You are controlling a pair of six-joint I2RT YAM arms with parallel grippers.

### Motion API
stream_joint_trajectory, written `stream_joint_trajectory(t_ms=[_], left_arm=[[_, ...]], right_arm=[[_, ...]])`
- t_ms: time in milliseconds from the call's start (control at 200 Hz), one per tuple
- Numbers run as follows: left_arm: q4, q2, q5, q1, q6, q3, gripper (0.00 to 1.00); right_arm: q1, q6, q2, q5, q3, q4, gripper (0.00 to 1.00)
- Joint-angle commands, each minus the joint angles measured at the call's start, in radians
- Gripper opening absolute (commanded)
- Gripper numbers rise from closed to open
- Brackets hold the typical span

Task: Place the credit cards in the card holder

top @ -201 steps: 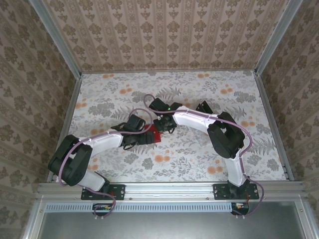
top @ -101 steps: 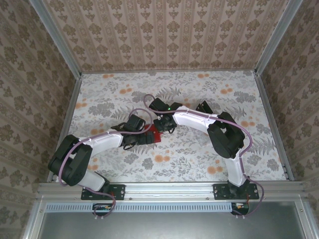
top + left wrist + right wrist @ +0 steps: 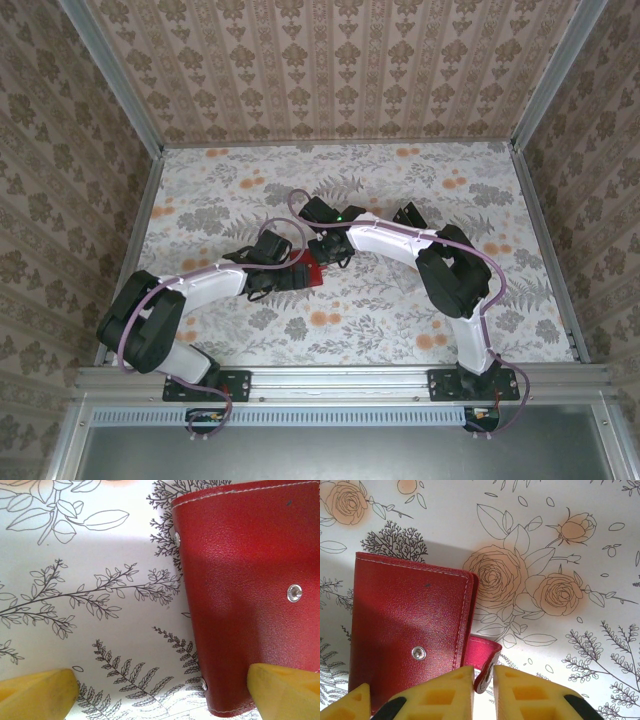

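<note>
The card holder (image 3: 311, 272) lies on the surface (image 3: 420, 185), with the left claw (image 3: 161, 690) at its left and the right claw (image 3: 483, 690) just behind.

the overhead view is evenly and softly lit, not dim and not harsh; the arms drop only faint shadows on the counter (image 3: 400, 310). it is sharp in the middle, but the walls (image 3: 60, 200) lean outward toward the edges. in the left wrist view the counter is very bright close ahead of the left gripper (image 3: 161, 690) and greyer farther ahead; a darker band crosses the card holder (image 3: 240, 580), and its snap button (image 3: 294, 592) gives a small glint. the yellow fingers (image 3: 35, 690) are blurred. in the right wrist view a soft grey shadow lies far ahead and left of the right gripper (image 3: 493, 690); the leather grain is crisp, with mild sheen.
</note>
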Motion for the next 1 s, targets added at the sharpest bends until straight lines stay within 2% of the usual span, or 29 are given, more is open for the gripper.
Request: stream_joint_trajectory(t_ms=[0, 320, 570, 770, 895, 990], left_arm=[[-0.020, 0.078, -0.075, 0.016, 0.034, -0.056, 1.00], [-0.019, 0.078, -0.076, 0.015, 0.032, -0.058, 1.00], [-0.019, 0.080, -0.076, 0.016, 0.033, -0.056, 1.00], [-0.019, 0.083, -0.074, 0.015, 0.034, -0.052, 1.00], [-0.019, 0.086, -0.074, 0.016, 0.037, -0.049, 1.00], [-0.016, 0.087, -0.073, 0.015, 0.037, -0.050, 1.00]], right_arm=[[0.002, 0.003, -0.012, 0.028, 0.027, -0.028, 0.18], [0.001, 0.007, -0.018, 0.030, 0.025, -0.024, 0.22], [0.000, 0.009, -0.019, 0.028, 0.022, -0.024, 0.20], [-0.001, 0.010, -0.031, 0.027, 0.020, -0.023, 0.11], [-0.002, 0.013, -0.046, 0.014, 0.016, -0.018, 0.00], [-0.005, 0.024, -0.059, -0.013, 0.005, -0.002, 0.00]])
